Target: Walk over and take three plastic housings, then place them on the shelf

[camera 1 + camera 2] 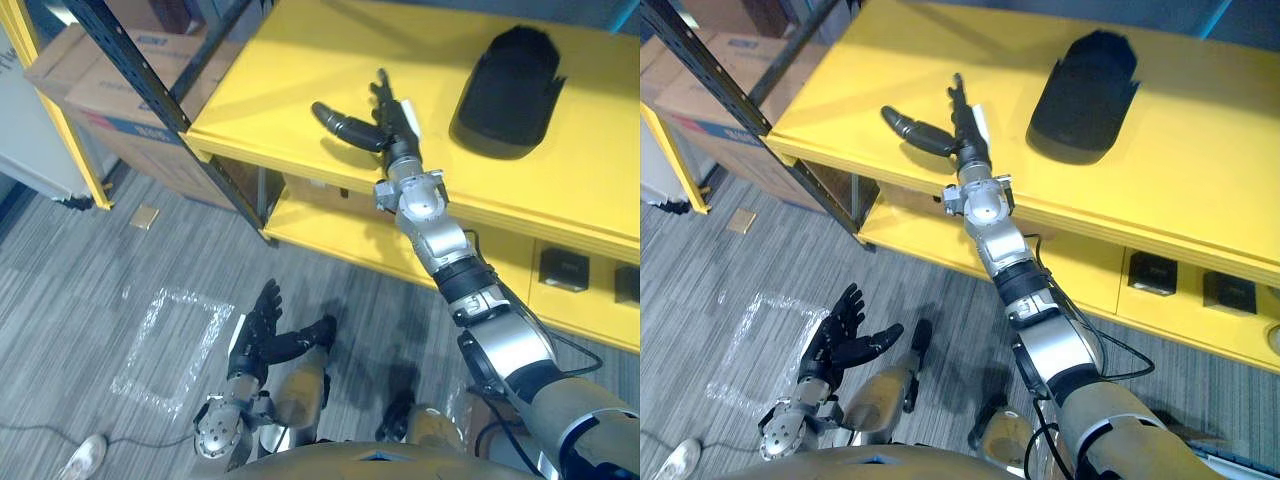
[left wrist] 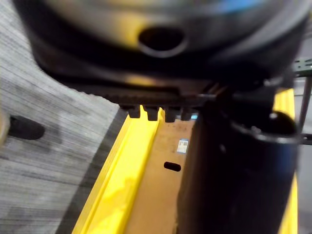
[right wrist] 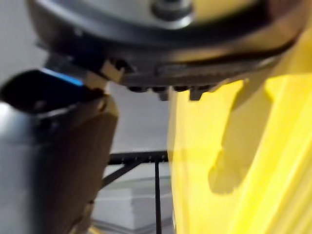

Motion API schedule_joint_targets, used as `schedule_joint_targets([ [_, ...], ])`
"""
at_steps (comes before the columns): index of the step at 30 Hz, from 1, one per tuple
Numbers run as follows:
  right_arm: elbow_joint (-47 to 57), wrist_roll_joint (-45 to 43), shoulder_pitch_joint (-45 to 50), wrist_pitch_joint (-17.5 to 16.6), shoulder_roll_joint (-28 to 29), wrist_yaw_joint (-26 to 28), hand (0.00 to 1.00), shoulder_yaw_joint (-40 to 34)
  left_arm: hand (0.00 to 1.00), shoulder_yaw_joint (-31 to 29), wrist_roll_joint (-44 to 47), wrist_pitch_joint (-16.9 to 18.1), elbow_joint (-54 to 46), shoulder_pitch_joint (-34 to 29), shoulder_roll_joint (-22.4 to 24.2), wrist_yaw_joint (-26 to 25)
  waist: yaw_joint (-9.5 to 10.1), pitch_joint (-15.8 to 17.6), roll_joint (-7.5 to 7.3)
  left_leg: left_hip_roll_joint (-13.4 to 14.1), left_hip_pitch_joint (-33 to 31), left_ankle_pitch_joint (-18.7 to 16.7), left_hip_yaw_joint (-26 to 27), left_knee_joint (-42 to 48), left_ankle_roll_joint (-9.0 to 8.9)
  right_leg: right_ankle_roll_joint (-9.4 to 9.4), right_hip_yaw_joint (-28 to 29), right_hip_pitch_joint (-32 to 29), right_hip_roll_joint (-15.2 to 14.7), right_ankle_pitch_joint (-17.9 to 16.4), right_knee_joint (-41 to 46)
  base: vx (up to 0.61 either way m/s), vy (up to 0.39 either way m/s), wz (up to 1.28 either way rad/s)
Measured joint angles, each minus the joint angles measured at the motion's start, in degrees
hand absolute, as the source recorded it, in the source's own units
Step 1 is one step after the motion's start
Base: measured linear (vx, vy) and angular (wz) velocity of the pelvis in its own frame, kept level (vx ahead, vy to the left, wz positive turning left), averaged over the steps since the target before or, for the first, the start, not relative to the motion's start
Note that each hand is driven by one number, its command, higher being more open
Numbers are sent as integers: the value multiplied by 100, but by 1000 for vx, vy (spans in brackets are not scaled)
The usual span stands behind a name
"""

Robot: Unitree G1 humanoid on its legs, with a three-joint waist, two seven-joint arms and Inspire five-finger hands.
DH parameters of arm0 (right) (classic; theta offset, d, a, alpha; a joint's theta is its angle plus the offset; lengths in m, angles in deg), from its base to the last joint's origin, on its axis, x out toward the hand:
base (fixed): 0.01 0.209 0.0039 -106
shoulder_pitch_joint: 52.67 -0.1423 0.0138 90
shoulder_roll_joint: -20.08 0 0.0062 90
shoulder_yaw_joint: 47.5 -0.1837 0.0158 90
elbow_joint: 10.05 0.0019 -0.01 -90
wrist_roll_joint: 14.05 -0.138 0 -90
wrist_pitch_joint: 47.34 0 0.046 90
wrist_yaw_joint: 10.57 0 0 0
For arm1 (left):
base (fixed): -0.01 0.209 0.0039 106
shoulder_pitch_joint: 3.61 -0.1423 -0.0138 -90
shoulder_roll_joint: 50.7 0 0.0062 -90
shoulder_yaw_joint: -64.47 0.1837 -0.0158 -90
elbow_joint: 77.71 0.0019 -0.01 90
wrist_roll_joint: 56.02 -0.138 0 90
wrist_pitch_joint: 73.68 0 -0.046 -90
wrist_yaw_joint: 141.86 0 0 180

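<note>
Our right hand (image 1: 393,122) is spread open, empty, over the shelf (image 1: 300,70), black housing (image 1: 508,90) lying to its right, far from our open left hand (image 1: 262,326).

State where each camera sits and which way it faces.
Left eye view: head, facing down at yellow shelf, black plastic housing, right robot hand, left robot hand.
Right eye view: beside it, same scene.
Left wrist view: behind left robot hand, facing shelf edge and floor.
Right wrist view: behind right robot hand, facing shelf top.
</note>
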Motion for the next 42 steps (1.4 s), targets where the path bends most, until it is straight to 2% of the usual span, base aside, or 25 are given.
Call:
schedule_joint_targets([
  [3,-57,1,-417,-11,-75,-234,100,-215,100,154,132,27,114,145,-16,-57,-25,258,40,-28,-53,40,-1,2,-38,-45,34,-217,-116,-184,385,-54,-67,2],
  [10,-58,246,-604,-421,-134,-509,100,-167,100,310,411,135,640,337,-21,-244,9,382,143,-57,-340,95,-56,22,-80,-160,10,-651,-200,-424,855,-49,-81,5],
  [13,-57,264,-729,-504,-135,-847,100,-161,100,381,579,148,825,483,-22,-304,54,408,171,-55,-447,139,-61,22,-78,-189,17,-808,-220,-460,967,-19,-53,2],
  [15,-54,540,-787,-523,-133,-1208,100,-165,100,527,683,226,971,633,-4,-381,111,440,222,-64,-519,149,-65,28,-83,-193,27,-899,-240,-475,1028,-29,-38,1],
  [20,-248,924,-1089,-658,-130,-1731,100,-371,100,641,898,266,1264,945,33,-379,155,558,332,-93,-608,208,-63,27,-41,-182,65,-1064,-337,-504,1194,-22,-11,2],
  [23,-375,1097,-1203,-775,-131,-1958,100,-479,100,640,902,273,1435,1015,44,-381,170,592,322,-153,-643,221,-53,23,-36,-172,111,-1135,-373,-507,1240,-10,-1,-2],
  [34,-639,1100,-1490,-733,-236,-2133,100,-828,100,687,904,354,1577,1144,125,-461,175,663,329,-162,-622,256,5,21,4,-110,185,-1140,-416,-461,1239,-1,-3,-1],
  [42,-949,1132,-1714,-519,-698,-2358,100,-1122,100,796,1065,357,1596,1137,120,-475,153,670,335,-155,-562,269,105,13,-3,-99,290,-1146,-406,-426,1233,-1,-33,-6],
])
